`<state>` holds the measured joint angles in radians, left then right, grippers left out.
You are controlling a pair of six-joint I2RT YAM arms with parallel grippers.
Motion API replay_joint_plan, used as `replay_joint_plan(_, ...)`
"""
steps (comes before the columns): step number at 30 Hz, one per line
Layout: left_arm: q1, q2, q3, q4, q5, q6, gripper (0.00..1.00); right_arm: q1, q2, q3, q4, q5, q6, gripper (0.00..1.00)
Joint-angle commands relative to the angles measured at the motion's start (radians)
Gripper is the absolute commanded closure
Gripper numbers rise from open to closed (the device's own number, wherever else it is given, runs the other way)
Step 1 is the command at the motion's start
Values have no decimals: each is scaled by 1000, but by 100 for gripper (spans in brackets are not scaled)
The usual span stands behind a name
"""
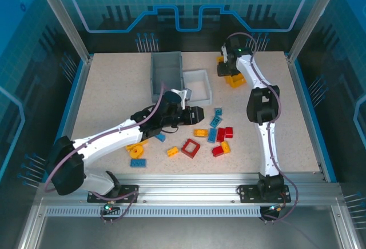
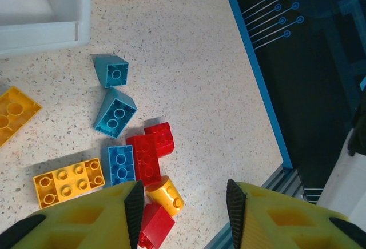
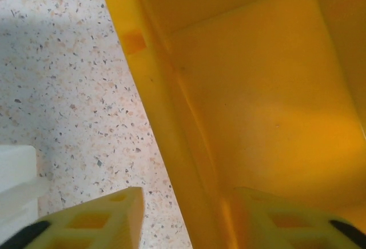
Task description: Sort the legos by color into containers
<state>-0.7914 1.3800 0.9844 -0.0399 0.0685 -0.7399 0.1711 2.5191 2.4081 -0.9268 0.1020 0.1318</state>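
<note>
Early days: legos (image 2: 146, 157) mostly loose on surface (image 2: 189, 60); L tool (image 2: 182, 203) spread, empty; R tool (image 3: 189, 215) spread astride yellow bin (image 3: 257, 89) wall.

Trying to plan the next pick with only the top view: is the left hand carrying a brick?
Observer: No. Its wrist view shows the left hand open and empty; a round yellow brick lies on the table past its fingertips.
Operator: And the right hand at the yellow container?
Observer: It straddles the side wall, one finger inside, one outside, not yet clamped.
Operator: Anything inside?
Observer: The floor that shows is bare.
</note>
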Motion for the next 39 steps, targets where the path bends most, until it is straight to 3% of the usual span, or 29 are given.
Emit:
replay_joint_plan(1,-11,-59,-33,-12,-41,-12,54,-13,6,37,-37,0,8,65)
replay_joint_plan(6,-12,-102,-51,-51,-72,-7,54,7,-94,-110,19,-1,39,80)
replay_joint_plan(14,-12,-176,-87,-109,-148,-6,54,105,-343,-512,159,0,214,83)
replay_joint_plan(19,-11,-222,-110,-163,-192,-14,54,179,-381,-574,184,-1,311,83)
replay_joint_plan(27,-11,-297,-167,-197,-226,-29,53,213,-379,-570,158,16,422,83)
replay_joint_plan(30,-11,-305,-165,-216,-227,-26,53,208,-379,-569,147,38,432,79)
replay_joint_plan(36,-11,-327,-157,-275,-239,-27,53,197,-395,-580,142,42,434,56)
replay_joint_plan(39,-11,-344,-146,-322,-256,-34,53,197,-443,-611,169,41,434,53)
